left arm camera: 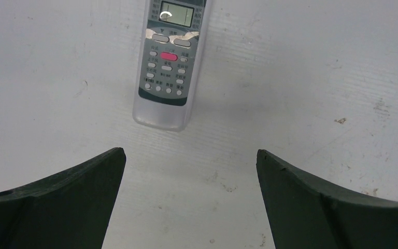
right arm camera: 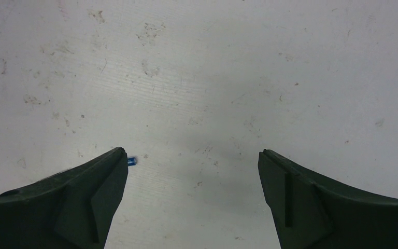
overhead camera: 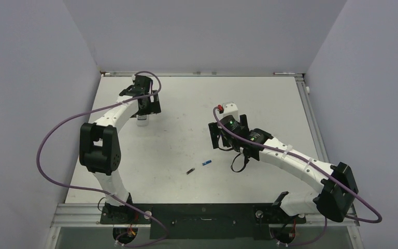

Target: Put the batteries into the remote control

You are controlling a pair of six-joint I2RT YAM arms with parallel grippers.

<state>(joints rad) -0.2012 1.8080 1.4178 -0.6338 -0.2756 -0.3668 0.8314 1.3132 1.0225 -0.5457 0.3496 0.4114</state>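
While left end effector point(left arm camera: 190, 155) and right end effector point(right arm camera: 193, 155) are gaping empty, I am fearing a nudge rolling the blue battery point(right arm camera: 131, 162).

Bright even overhead light, soft shadows, sharp focus

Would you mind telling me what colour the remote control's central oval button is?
The button is red; the left wrist view shows it best.

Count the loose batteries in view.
2. The blue battery lies on the table, near its middle; the dark battery lies apart, just left of it. Others could be hidden.
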